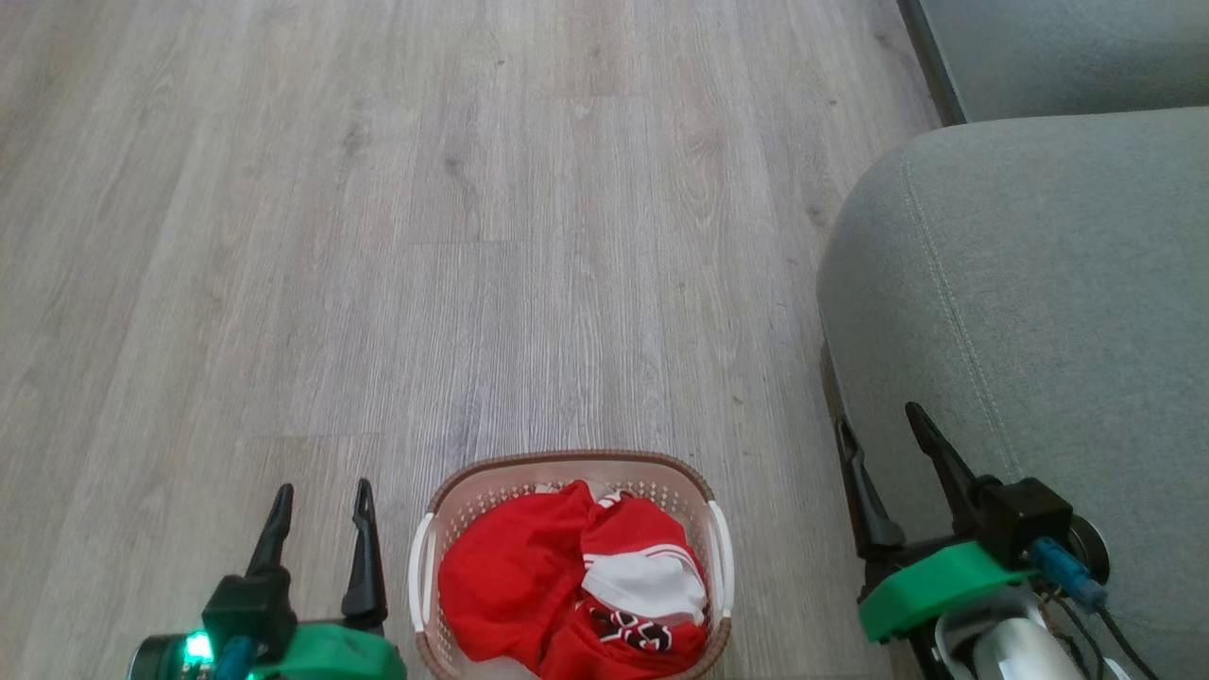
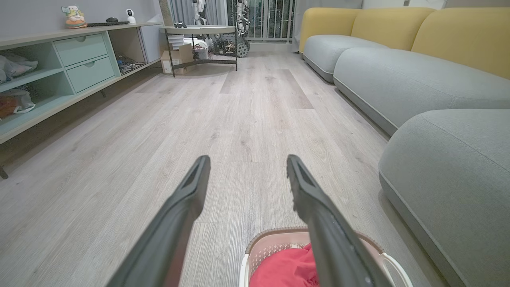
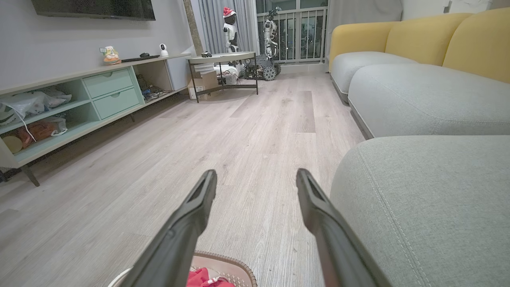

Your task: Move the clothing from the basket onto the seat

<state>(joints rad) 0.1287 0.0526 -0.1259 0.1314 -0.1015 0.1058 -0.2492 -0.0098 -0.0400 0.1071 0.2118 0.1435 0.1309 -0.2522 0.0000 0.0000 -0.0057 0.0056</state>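
The basket [image 1: 567, 460] stands upright on the wooden floor [image 1: 378, 236], directly in front of the robot and between its two arms. Its white handles sit on its left and right sides. Its near end is cut off by the bottom edge of the head view, so its long axis cannot be determined.

The clothing [image 1: 510, 576] lies inside the basket as a crumpled red heap with no clear long axis. A plain red fold covers the left half. A white-striped, white-panelled part lies toward the right wall, and dark print shows at the near right.

The seat [image 1: 1039, 283] stands on the floor to the right of the basket, near it but not touching. Its rounded corner faces the far left. Its stitched seam runs from far to near along the top.

The left gripper [image 1: 323, 487] hovers over the floor just left of the basket, fingers spread apart and holding nothing.

The right gripper [image 1: 876, 417] hovers at the seat's left edge, fingers likewise apart and empty, pointing away from the robot.
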